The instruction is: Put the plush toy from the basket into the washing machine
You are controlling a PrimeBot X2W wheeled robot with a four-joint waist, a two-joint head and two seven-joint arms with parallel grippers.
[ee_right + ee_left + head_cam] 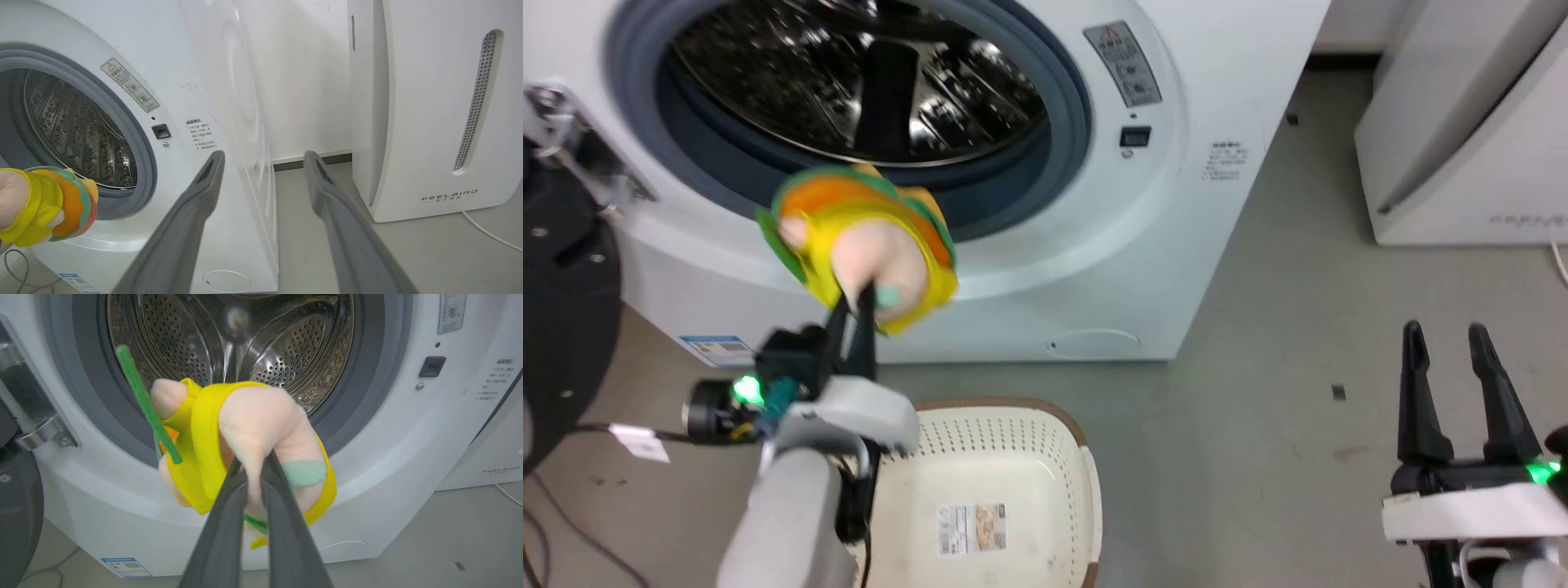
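The left jaws are closed tight on a small fold of the toy's (862, 245) pink plush, and the rest of the toy bulges free above them. It hangs in the air just in front of the washer's (1176, 204) grey gasket (1066, 131), level with the gasket's lower lip and not yet inside the drum (849, 82). The basket (1086, 457) sits on the floor below, with nothing in it but its label. The right jaws are spread wide and hold nothing, low and well apart from the opening.

The likeliest trouble is the thin pinch. Soft plush can slide out during a quick move, and the toy would drop to the floor or back into the basket. The height looks marginal, so a straight push could press the toy against the lower lip. The green trim (143, 400) juts out sideways and could catch on the rubber. If the jaws open too early, the toy could rest on the sloping gasket and roll out.
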